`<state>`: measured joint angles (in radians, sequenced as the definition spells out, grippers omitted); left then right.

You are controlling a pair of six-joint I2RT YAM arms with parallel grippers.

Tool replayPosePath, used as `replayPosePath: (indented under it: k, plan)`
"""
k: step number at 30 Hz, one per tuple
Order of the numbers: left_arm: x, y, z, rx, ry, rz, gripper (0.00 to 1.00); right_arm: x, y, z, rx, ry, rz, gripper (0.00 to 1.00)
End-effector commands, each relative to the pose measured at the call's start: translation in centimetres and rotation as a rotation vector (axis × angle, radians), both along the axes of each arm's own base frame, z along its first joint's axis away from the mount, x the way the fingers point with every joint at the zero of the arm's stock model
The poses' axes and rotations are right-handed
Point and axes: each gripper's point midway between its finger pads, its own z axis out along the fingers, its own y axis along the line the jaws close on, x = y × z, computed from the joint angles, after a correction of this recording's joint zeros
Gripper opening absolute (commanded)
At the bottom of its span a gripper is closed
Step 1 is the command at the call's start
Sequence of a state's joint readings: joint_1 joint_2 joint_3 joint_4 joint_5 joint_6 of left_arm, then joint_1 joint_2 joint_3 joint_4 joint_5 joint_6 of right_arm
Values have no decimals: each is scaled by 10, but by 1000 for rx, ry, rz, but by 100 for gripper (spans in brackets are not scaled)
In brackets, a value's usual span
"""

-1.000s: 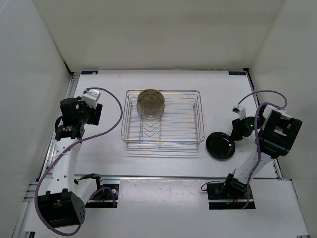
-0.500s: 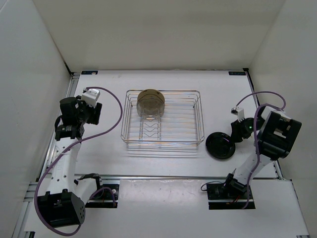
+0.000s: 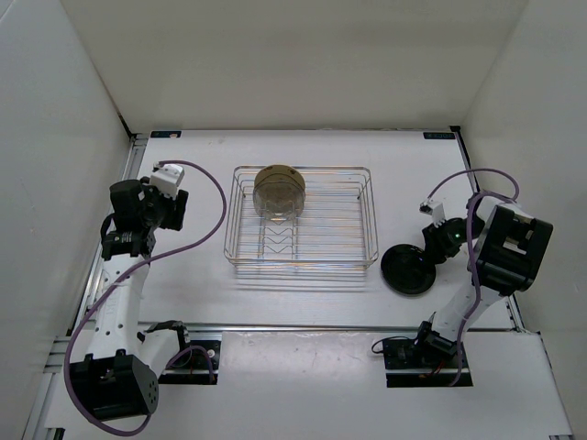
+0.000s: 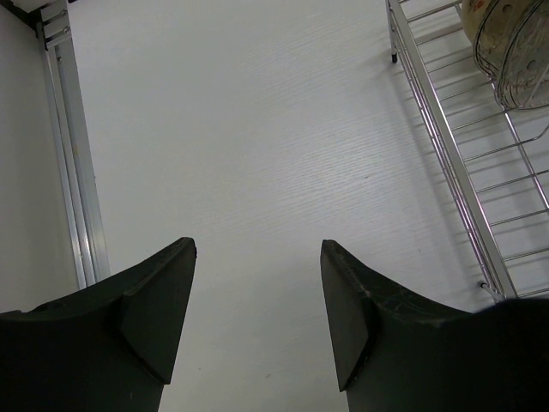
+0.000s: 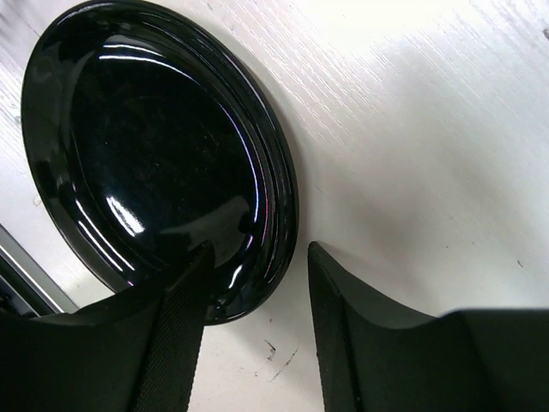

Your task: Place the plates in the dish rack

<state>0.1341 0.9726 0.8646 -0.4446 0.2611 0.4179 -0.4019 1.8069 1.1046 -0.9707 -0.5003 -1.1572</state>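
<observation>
Black and glossy, the last plate (image 5: 154, 163) lies flat and face up near the right edge of the bench, right beside the rack (image 3: 321, 229) at mid-bench. Being round, it has no long axis; its hollow faces straight up, so it must be tipped on edge to stand between the prongs.

It looks stiff, light and probably breakable, and the glaze is likely slippery. The raised rim is the only place to take hold, and since the plate sits low on the bench the outer finger has little room to get under it.

The right gripper (image 5: 257, 257) is about half open and closing, straddling the rim nearest the right edge, one finger over the hollow and one over bare bench; contact cannot be told.

The left gripper (image 4: 257, 249) hangs spread and empty near the left edge. The other plates (image 3: 278, 191) stand on edge in the rack's far left corner.
</observation>
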Motion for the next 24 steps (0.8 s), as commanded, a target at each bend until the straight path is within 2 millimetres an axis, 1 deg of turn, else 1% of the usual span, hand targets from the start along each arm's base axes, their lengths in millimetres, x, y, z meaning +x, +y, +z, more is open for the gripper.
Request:
replayPosePath:
  k: [1, 4, 8, 9, 11, 12, 13, 17, 22, 23, 24]
  plan:
    - [0, -3, 14, -13, -37, -18, 71, -8, 4, -2, -13, 24, 24, 51]
    - [0, -2, 14, -4, -39, -23, 71, -8, 4, -2, -13, 24, 24, 50]
    - [0, -2, 14, -4, -39, -23, 71, -10, 5, -2, -9, 33, 24, 44]
    - [0, -2, 14, -4, -39, -23, 71, -9, 9, -1, -1, 29, 32, 43]
    - [0, -2, 14, -4, -39, -23, 71, -9, 9, -1, -1, 29, 32, 42]
    - [0, -2, 14, -4, -39, -23, 71, -12, 10, -2, 3, 43, 24, 40]
    - [-1, -3, 17, -3, -48, -23, 71, -12, 10, -2, 3, 43, 24, 40]
    - [-1, -3, 17, -3, -48, -23, 71, -12, 12, -2, 3, 43, 33, 36]
    - [-1, -3, 17, -3, -48, -23, 71, -14, 13, -2, 6, 52, 33, 35]
    - [-2, -3, 19, -2, -57, -23, 71, -13, 15, -1, 15, 48, 32, 33]
    - [-3, -3, 15, -3, -48, -23, 71, -13, 15, -1, 15, 48, 32, 33]
